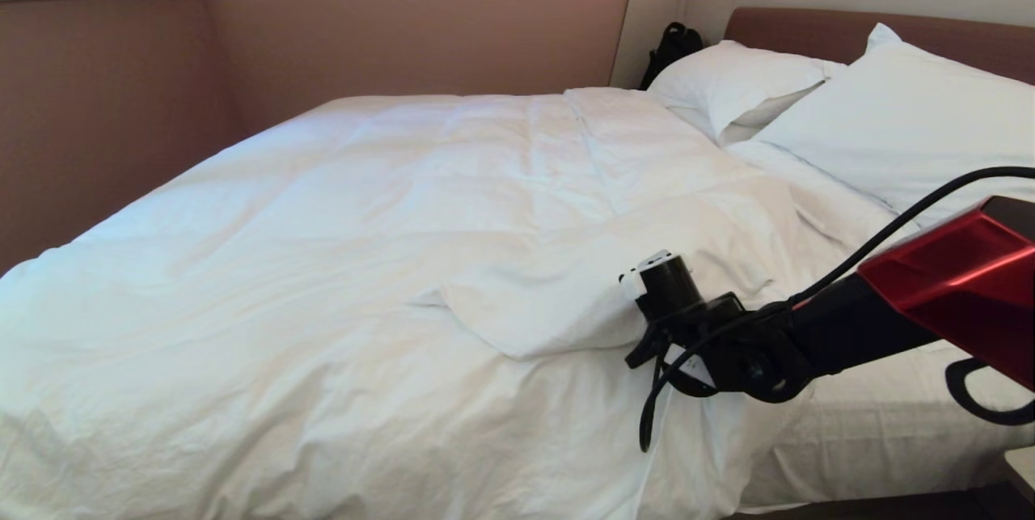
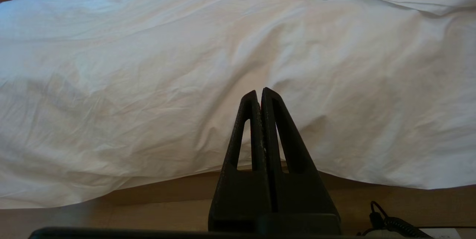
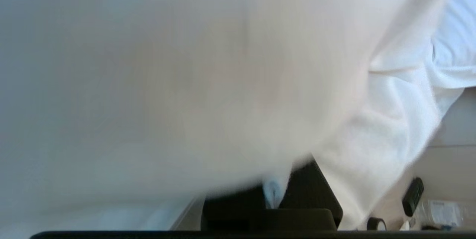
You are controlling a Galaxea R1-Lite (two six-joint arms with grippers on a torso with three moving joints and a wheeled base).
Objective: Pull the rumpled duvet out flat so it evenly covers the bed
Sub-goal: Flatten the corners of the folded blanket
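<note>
The white puffy duvet [image 1: 364, 261] covers most of the bed [image 1: 857, 431]. One corner [image 1: 582, 293] is folded back on the near right side, leaving the sheet bare below the pillows. My right gripper [image 1: 651, 358] is at that folded corner, mostly hidden under its own wrist. Seen from the right wrist, the right gripper [image 3: 273, 181] is shut, with a fold of the duvet [image 3: 186, 83] pinched between its black fingers. My left gripper [image 2: 259, 92] is shut on nothing and points at the duvet [image 2: 186, 64] hanging over the bed's side.
Two white pillows [image 1: 736, 75] [image 1: 906, 116] lean on the brown headboard [image 1: 808, 31], with a black bag [image 1: 671, 47] beside them. A pink wall runs along the bed's far side. Wooden floor [image 2: 111, 213] shows under the duvet's hem. A bedside surface [image 1: 1023, 467] sits at the near right.
</note>
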